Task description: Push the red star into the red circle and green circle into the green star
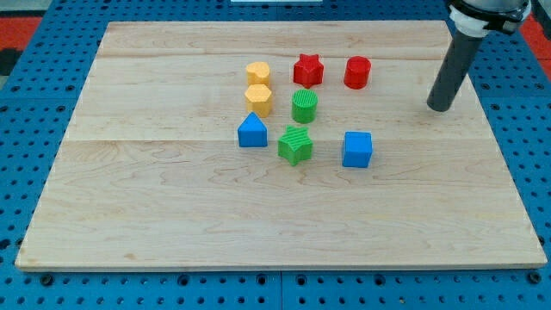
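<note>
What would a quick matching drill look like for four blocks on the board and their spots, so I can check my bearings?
Things:
1. red star
2. green star
3. blue cube
4. my tip

Places:
A. right of all the blocks, touching none
B. just left of the red circle
C. right of the green star
D. just below the green circle

Pairs: 1-B, 2-D, 3-C, 4-A

single raised oblique view, whole board (172, 215) visible
</note>
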Motion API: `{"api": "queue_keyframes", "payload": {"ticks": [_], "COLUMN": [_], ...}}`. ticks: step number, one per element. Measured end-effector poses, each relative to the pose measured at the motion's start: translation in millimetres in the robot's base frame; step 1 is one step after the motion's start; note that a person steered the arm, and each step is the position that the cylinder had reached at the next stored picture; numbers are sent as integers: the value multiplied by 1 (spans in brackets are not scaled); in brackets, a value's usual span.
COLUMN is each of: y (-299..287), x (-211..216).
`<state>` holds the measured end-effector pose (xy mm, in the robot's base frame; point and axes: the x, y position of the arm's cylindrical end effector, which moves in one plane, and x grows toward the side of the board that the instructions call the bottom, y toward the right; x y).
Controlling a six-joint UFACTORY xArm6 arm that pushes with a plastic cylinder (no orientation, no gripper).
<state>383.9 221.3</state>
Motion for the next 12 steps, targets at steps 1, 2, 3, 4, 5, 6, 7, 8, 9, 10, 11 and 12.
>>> {"api": "queue_keyframes", "payload": {"ticks": [1,2,3,4,5,6,7,8,9,10,11,12], "y": [-19,-50,-91,-138,-184,-207,-214,-214,-207,-189,-154,-119], "x": [-15,-26,-13,-13,-14,-27,-45,-62,-70,-72,-72,-72]}}
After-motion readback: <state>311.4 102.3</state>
